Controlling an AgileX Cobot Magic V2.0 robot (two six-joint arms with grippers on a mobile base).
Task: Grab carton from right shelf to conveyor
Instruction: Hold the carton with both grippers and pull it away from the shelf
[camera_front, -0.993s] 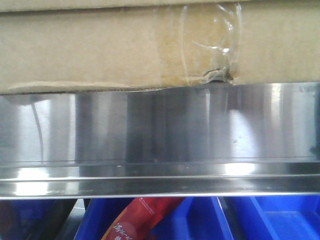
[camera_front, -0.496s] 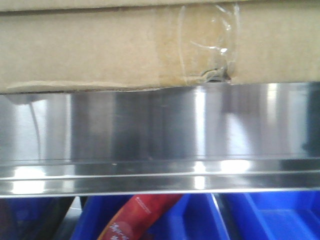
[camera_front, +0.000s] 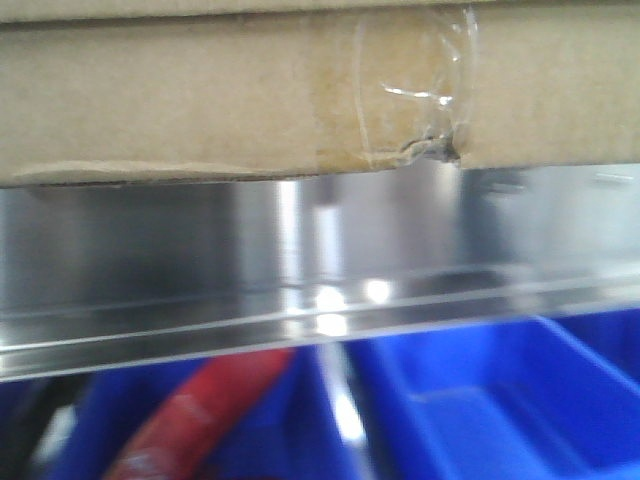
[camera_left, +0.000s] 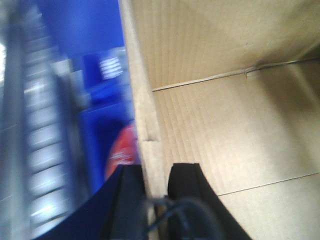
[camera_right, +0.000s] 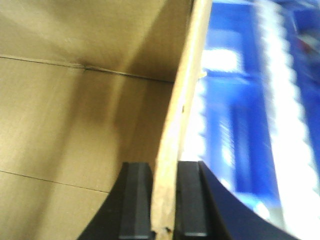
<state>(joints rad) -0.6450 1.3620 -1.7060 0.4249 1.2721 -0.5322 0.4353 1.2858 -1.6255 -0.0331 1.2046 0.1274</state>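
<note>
The brown carton (camera_front: 200, 100) fills the top of the front view, with a clear tape patch (camera_front: 420, 90) and a small tear at its bottom edge. Just under it runs the shiny steel rail of the right shelf (camera_front: 300, 250), blurred and slanting. In the left wrist view my left gripper (camera_left: 156, 172) is shut on the carton's wall (camera_left: 145, 110), one finger inside the box and one outside. My right gripper (camera_right: 164, 172) pinches the opposite wall (camera_right: 175, 115) in the same way. The conveyor is out of view.
Blue plastic bins (camera_front: 480, 400) sit below the steel rail, and a red packet (camera_front: 200, 410) lies in the left one. Blue bins (camera_left: 100, 100) and steel rack parts (camera_right: 280, 100) streak past outside the carton in both wrist views.
In the front view the shelf rail and blue bins have shifted, tilted and blurred, with the bins larger. The carton keeps its place in the frame.
</note>
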